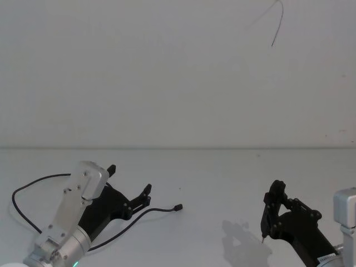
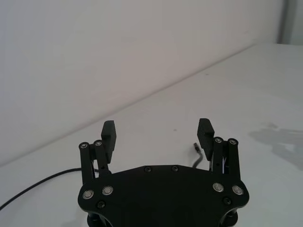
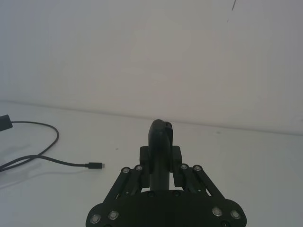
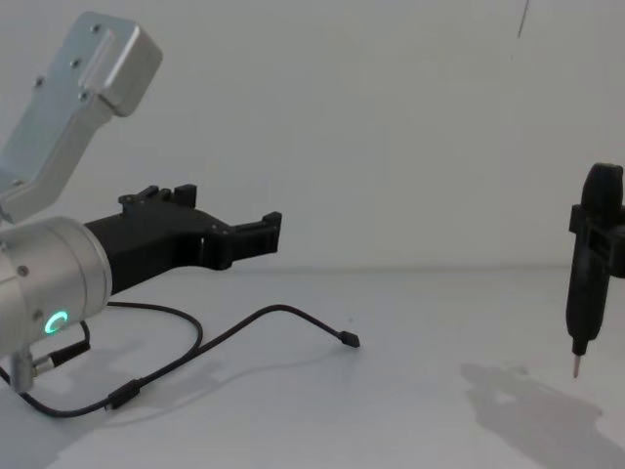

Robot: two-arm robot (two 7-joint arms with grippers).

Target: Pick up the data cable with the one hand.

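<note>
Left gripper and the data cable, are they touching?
Apart. The chest view shows the open left gripper hanging above the table, with a clear gap between it and the data cable lying below.

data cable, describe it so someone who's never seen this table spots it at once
On the white table, look at the left side, under the open left tool. The data cable loops there across the tabletop, ending in a small plug. It is the only thin, bendy black cord, unlike the stiff pen on the right.
</note>
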